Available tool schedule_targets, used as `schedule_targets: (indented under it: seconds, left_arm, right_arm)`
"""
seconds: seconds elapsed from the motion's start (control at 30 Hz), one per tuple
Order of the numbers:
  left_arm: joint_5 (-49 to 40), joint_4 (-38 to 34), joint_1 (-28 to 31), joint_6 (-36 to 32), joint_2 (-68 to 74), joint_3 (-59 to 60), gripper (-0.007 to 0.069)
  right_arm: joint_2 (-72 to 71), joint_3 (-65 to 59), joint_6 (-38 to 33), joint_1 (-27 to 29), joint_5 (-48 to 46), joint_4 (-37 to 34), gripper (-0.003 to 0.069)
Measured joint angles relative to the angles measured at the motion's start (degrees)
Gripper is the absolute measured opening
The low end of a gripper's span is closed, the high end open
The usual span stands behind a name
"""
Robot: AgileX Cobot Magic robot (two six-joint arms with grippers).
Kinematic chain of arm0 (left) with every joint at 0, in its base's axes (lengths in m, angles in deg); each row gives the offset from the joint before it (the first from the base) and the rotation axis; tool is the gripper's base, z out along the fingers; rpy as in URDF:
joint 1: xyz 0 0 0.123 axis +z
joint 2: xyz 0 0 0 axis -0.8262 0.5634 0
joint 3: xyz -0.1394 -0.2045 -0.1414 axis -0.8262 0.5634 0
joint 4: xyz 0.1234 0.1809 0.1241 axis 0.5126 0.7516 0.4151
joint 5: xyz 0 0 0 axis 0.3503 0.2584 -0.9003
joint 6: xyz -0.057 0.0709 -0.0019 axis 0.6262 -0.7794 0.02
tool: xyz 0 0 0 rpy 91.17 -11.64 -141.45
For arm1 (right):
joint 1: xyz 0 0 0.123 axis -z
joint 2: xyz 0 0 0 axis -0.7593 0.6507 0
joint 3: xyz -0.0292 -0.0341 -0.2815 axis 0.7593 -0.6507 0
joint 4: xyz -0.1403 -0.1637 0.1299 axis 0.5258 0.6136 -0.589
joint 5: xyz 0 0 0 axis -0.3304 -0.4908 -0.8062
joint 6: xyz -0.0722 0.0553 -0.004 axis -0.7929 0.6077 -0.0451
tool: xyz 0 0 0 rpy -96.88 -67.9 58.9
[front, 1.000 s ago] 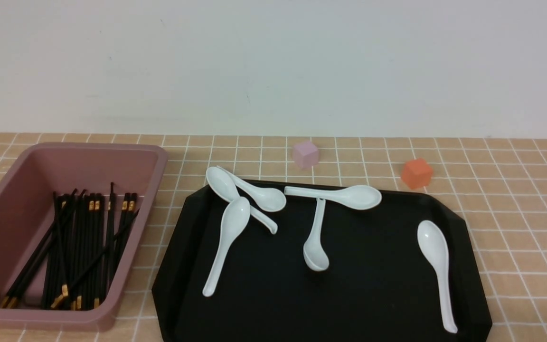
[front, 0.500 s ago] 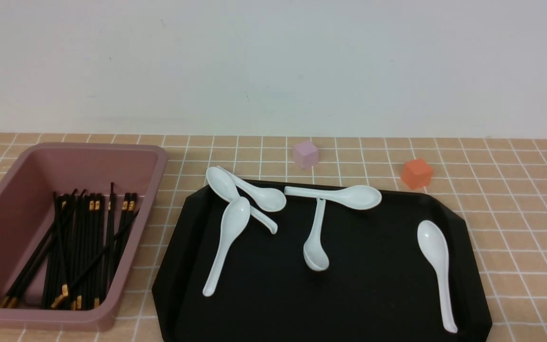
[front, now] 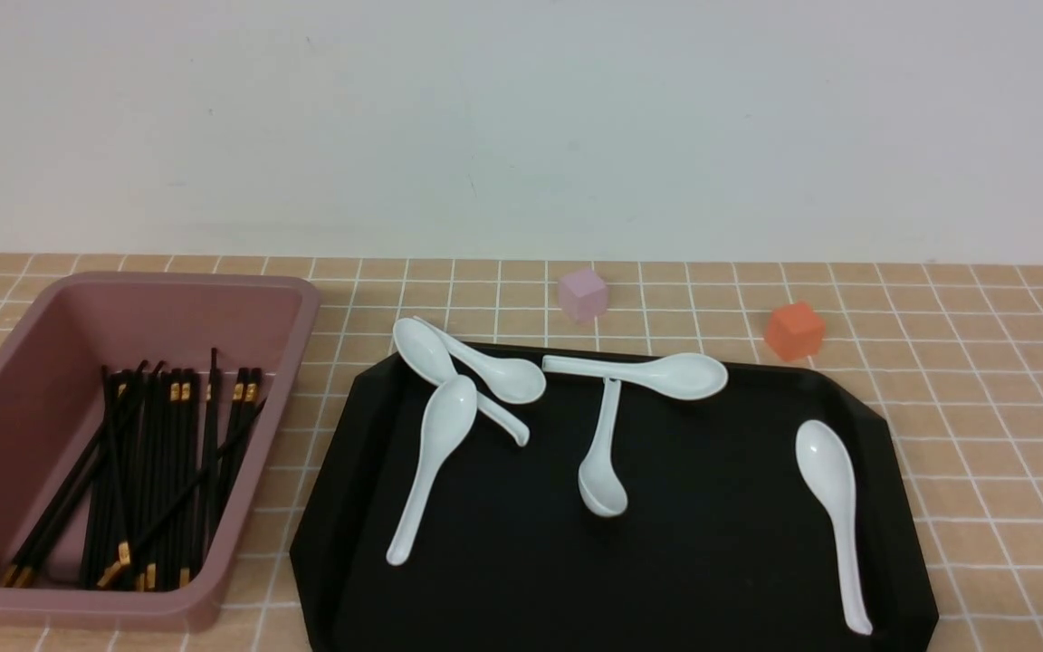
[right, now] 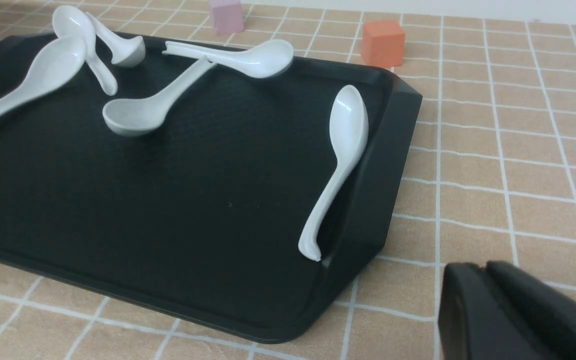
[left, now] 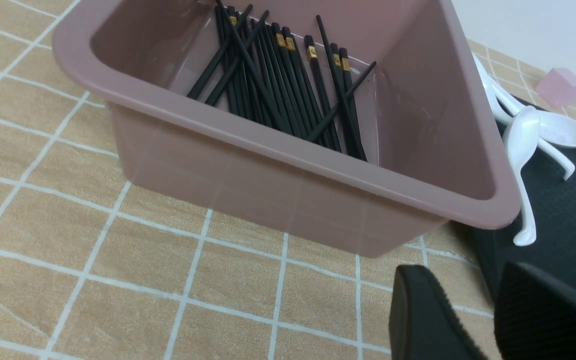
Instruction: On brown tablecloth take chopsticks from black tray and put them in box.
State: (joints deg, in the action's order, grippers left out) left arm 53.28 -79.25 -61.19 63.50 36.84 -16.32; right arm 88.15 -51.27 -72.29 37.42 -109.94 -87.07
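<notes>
The black chopsticks [front: 150,471] lie in a bundle inside the mauve box [front: 304,308] at the left of the brown tablecloth [front: 983,407]. In the left wrist view the chopsticks [left: 288,85] show over the box [left: 293,145] rim. The black tray [front: 712,561] in the middle carries only white spoons. My left gripper [left: 463,280] hangs open and empty over the cloth, just off the box's near corner and beside the tray [left: 568,210]. My right gripper [right: 478,267] is shut with nothing in it, over the cloth off the tray's [right: 168,200] right near corner. Neither gripper shows in the front view.
Several white spoons [front: 834,489] lie scattered on the tray, three of them overlapping at its far left corner. A pink cube [front: 583,294] and an orange cube [front: 794,330] stand on the cloth behind the tray. A white wall closes the back.
</notes>
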Motion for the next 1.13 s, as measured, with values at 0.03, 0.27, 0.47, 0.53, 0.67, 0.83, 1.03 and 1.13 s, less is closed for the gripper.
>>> schedule_targets:
  seconds: [0.03, 0.27, 0.47, 0.53, 0.67, 0.83, 1.03, 1.13]
  left_arm:
    - [0.0, 0.0, 0.0, 0.0, 0.0, 0.0, 0.0239]
    - [0.0, 0.0, 0.0, 0.0, 0.0, 0.0, 0.0239]
    - [0.0, 0.0, 0.0, 0.0, 0.0, 0.0, 0.0239]
    - [0.0, 0.0, 0.0, 0.0, 0.0, 0.0, 0.0239]
    - [0.0, 0.0, 0.0, 0.0, 0.0, 0.0, 0.0239]
    - [0.0, 0.0, 0.0, 0.0, 0.0, 0.0, 0.0239]
    - [0.0, 0.0, 0.0, 0.0, 0.0, 0.0, 0.0239]
    - [0.0, 0.0, 0.0, 0.0, 0.0, 0.0, 0.0239]
  right_arm:
    - [0.0, 0.0, 0.0, 0.0, 0.0, 0.0, 0.0066]
    - [0.0, 0.0, 0.0, 0.0, 0.0, 0.0, 0.0076]
    - [0.0, 0.0, 0.0, 0.0, 0.0, 0.0, 0.0082]
    - [0.0, 0.0, 0.0, 0.0, 0.0, 0.0, 0.0083]
    - [0.0, 0.0, 0.0, 0.0, 0.0, 0.0, 0.0083]
    - [0.0, 0.0, 0.0, 0.0, 0.0, 0.0, 0.0087]
    - [0.0, 0.0, 0.0, 0.0, 0.0, 0.0, 0.0094]
    - [0.0, 0.0, 0.0, 0.0, 0.0, 0.0, 0.0098]
